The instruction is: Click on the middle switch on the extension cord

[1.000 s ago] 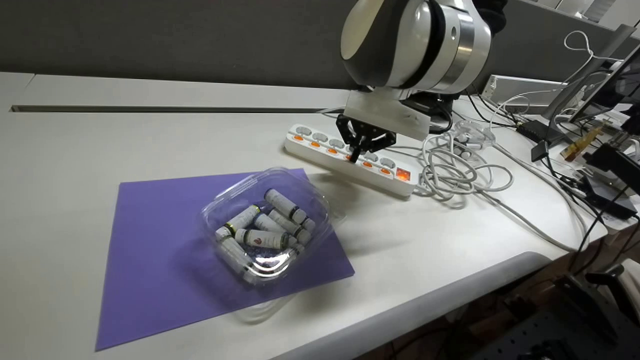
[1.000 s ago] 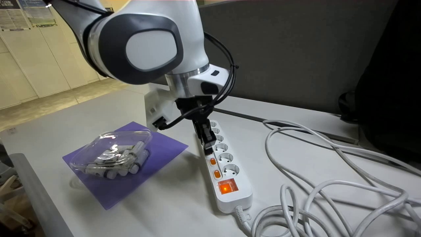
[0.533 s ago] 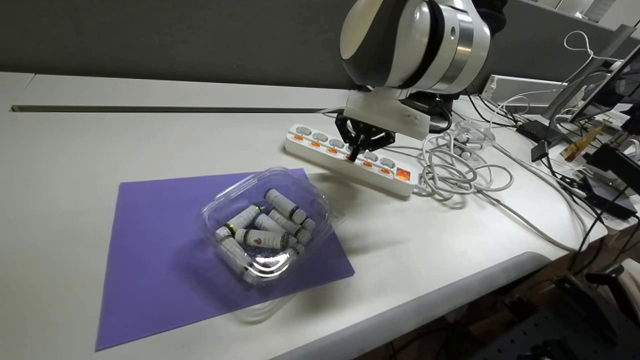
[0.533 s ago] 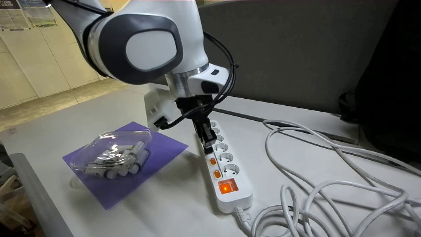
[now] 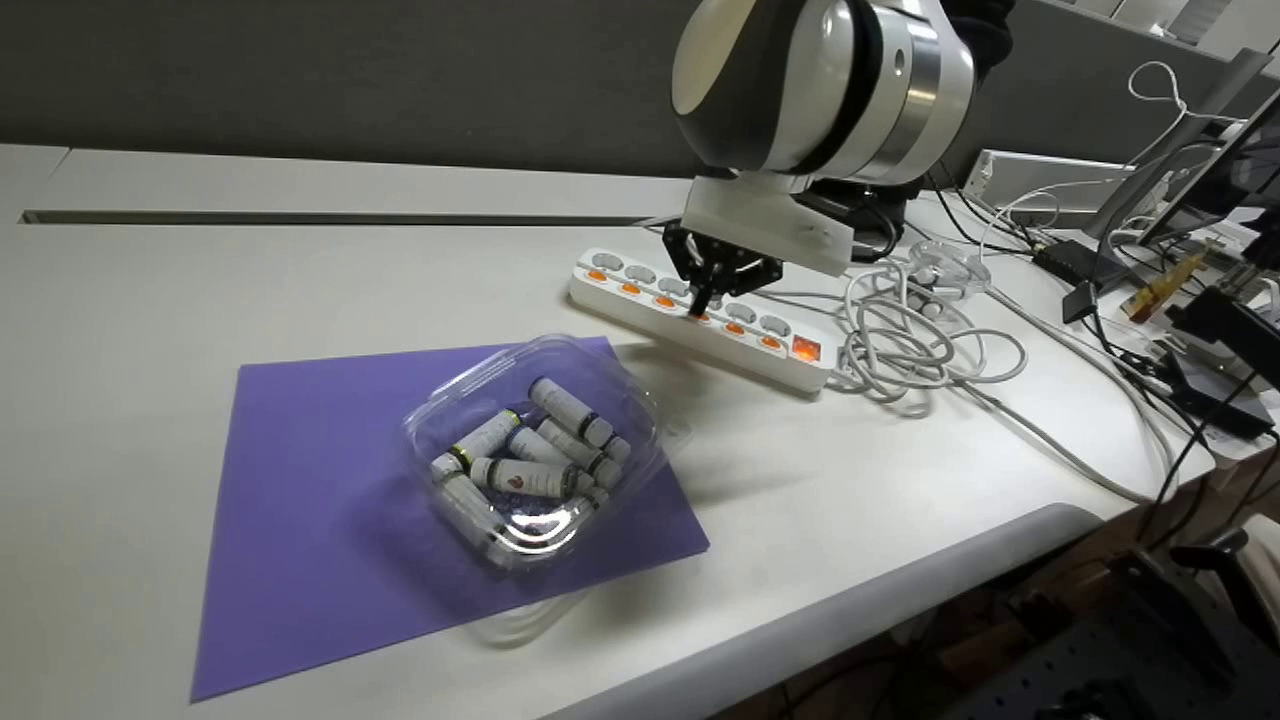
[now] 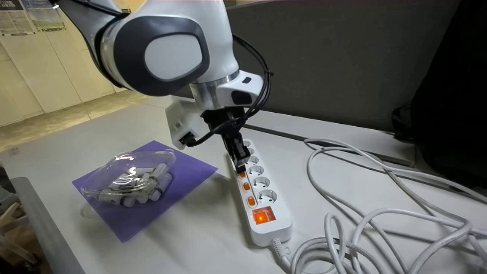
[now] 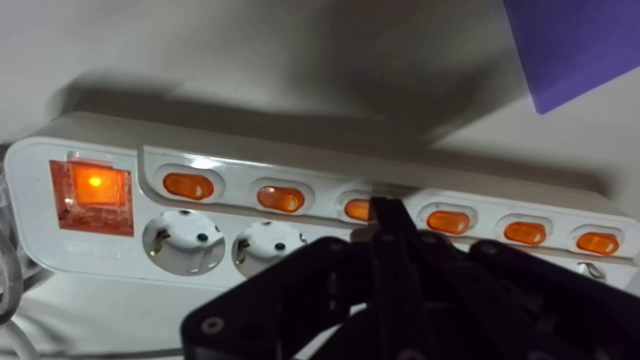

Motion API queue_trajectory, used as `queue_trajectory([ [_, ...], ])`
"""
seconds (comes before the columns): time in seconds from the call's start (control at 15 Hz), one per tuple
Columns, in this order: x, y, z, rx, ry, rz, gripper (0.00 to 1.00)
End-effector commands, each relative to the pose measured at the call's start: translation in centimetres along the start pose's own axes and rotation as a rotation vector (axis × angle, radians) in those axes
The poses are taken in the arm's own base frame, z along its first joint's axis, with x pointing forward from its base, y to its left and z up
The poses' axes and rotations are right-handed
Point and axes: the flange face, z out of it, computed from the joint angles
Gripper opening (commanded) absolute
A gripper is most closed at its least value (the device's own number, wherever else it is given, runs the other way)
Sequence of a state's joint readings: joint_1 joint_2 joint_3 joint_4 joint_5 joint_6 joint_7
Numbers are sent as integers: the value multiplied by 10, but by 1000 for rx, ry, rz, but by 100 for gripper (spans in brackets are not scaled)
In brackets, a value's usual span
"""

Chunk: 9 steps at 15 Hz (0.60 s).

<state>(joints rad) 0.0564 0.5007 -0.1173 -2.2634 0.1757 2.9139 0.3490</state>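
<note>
Six small orange switches (image 7: 448, 221), in a row along one long edge of the extension cord (image 5: 706, 338); one large switch (image 7: 97, 195), lit, at the cord's end; a line of sockets (image 6: 261, 182) beside them.

Item, middle switch (image 7: 356, 209): third small one from the extension cord's lit end. I count the large switch too, seven in all, and so judge this the middle; of six alone, none would be.

Item, gripper (image 7: 387, 206): fingers drawn together, nothing between them, tips over the extension cord's switch row, hiding in the wrist view the part of the middle switch away from the lit end. Contact: I cannot tell.

Item, purple sheet (image 5: 310, 500), with clear tub (image 5: 500, 388) of vials (image 5: 525, 478) on it: off the extension cord's switch side, the sheet near but not touching.

Handling notes, my judgement. Step in hand: the press. I should centre the joined tips over one half of the switch, come straight down slowly and stop once it tips. Pressing off-centre, I could slip from it, catch the next switch along the extension cord, or shove the cord sideways. A light touch ought to do, then a straight lift clear.
</note>
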Motion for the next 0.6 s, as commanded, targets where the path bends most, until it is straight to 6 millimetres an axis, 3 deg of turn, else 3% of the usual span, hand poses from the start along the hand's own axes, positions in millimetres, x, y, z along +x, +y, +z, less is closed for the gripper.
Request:
queue_trajectory([
  [0.0,0,-2,-2,5,-2,0,0],
  [0.53,2,-5,-3,16,-9,17,0],
])
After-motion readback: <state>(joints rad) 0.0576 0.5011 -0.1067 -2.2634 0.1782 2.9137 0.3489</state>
